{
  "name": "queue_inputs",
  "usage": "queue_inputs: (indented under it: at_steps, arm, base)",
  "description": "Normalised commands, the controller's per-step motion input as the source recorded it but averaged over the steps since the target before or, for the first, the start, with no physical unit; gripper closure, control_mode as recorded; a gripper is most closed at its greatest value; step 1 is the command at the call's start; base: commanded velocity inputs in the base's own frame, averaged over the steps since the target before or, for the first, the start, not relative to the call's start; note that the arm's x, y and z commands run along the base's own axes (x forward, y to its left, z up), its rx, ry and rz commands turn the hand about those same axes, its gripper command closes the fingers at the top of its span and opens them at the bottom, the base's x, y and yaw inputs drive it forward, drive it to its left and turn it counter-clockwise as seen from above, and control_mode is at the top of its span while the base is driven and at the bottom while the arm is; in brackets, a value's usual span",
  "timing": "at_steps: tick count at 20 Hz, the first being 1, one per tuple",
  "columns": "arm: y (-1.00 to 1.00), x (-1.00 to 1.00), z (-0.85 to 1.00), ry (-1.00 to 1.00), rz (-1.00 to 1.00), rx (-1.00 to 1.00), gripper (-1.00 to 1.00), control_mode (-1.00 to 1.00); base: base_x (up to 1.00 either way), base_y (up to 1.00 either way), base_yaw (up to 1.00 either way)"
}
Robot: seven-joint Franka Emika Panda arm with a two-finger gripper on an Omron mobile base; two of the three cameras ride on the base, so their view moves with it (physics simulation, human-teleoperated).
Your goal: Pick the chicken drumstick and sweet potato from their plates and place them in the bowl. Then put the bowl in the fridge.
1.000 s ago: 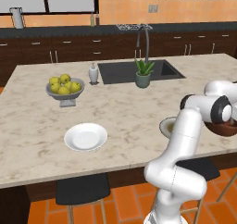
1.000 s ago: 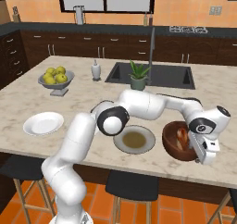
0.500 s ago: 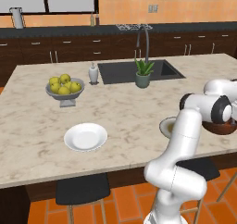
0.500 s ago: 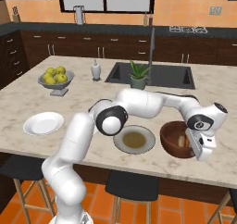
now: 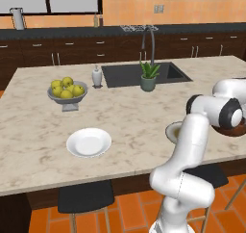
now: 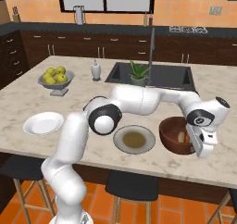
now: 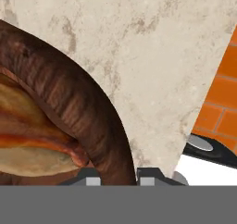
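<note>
Both foods sit inside the deep reddish-brown wooden bowl (image 6: 177,134), right of the emptied grey-green plate (image 6: 134,139); my claw (image 7: 118,176) is clenched on its rim. Fridge trip remains.

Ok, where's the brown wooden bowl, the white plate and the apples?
Dark brown wooden bowl (image 6: 172,140): right base view, outer wall.
Glossy white plate (image 5: 89,142): left base view, middle.
Yellow-green apples (image 5: 66,87): left base view, pile's middle.
</note>
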Motion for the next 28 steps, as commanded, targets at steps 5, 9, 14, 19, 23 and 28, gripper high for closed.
queue_inputs:
  at_steps: [5,9,14,19,23,28]
  arm:
    - [0.63,-0.49,0.33,-0.05,0.0,-0.09,1.0,-1.0]
    - [0.81,-0.83,0.42,-0.03,0.0,-0.14,1.0,-1.0]
    - [0.88,-0.59,0.53,-0.1,0.0,-0.14,1.0,-1.0]
    - [1.0,-0.09,0.22,0.0,-0.1,-0.01,1.0,-1.0]
    - [1.0,-0.1,0.48,0.0,-0.14,0.0,1.0,-1.0]
    - [0.88,-0.02,0.33,-0.04,-0.23,0.01,1.0,-1.0]
  base:
    - [0.0,0.0,0.0]
    - [0.0,0.0,0.0]
    - [0.0,0.0,0.0]
    - [0.0,0.0,0.0]
    - [0.0,0.0,0.0]
    - [0.0,0.0,0.0]
